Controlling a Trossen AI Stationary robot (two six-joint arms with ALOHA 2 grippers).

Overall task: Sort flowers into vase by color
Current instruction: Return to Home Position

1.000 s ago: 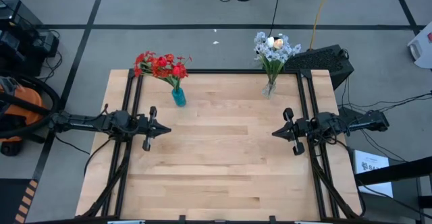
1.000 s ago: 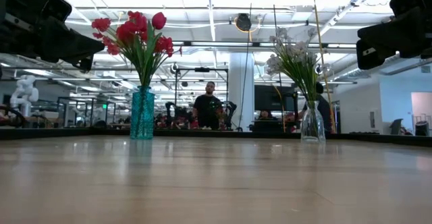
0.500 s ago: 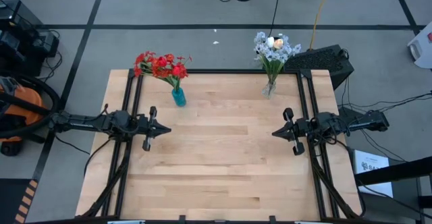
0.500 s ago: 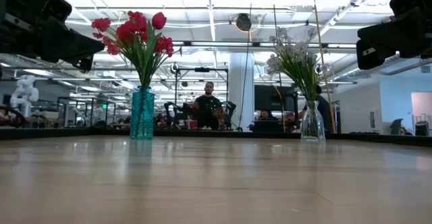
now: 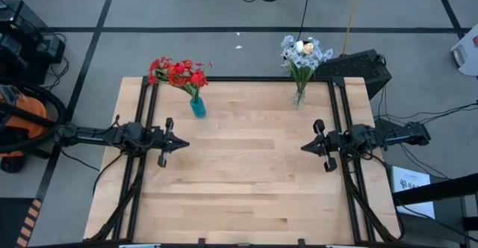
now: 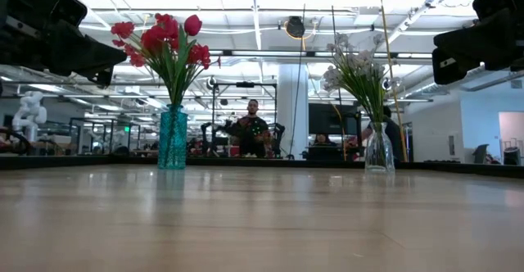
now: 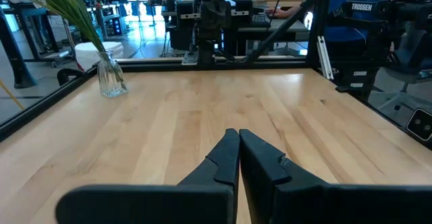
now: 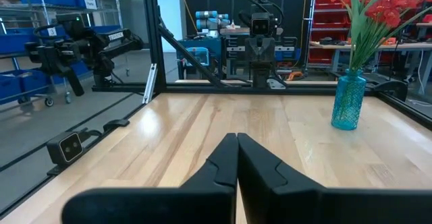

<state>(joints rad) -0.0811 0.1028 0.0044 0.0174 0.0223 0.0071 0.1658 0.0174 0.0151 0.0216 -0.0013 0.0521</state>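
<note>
**Status.** Nothing on the table has moved over the last second. The left gripper (image 5: 185,143) sits over the table's left side and the right gripper (image 5: 305,148) over its right side. Their tips face each other, well apart, and neither has shifted. Only a person (image 6: 252,133) in the room beyond has changed posture. Judgement: sorting is complete and both arms are parked at home.

**Grippers.** In each wrist view the two fingers are pressed together, holding nothing.

**Flowers.**
- The red flowers (image 5: 179,72), tulip buds and clustered blooms on thin green stems, stand in the blue vase (image 5: 198,107), a tall, textured, translucent cylinder at the far left.
- The white flowers (image 5: 302,54), cream buds and pale fluffy sprays, stand in the transparent vase (image 5: 298,97), small clear glass with a narrowed neck, at the far right.

**Table.** The table (image 5: 246,188) is smooth, pale wood planking framed by black rails.
</note>
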